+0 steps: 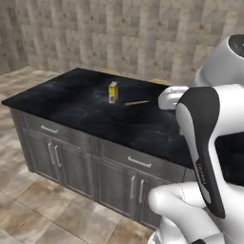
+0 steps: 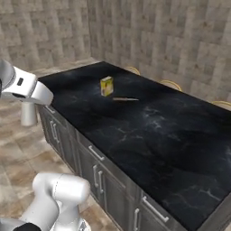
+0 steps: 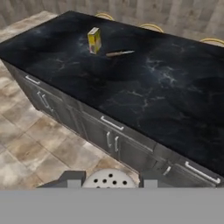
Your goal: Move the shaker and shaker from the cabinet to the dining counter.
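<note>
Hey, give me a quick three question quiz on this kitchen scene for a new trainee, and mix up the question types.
1. True or false: the yellow carton lies flat on the dining counter.
2. What sits between the tips of the gripper in the hand view? A) a black shaker B) the holed top of the white shaker C) a spoon
3. Fill in: the thin utensil lies beside the carton, touching or apart: ___.

Key: 1 false, it stands upright. 2 B. 3 apart.
</note>
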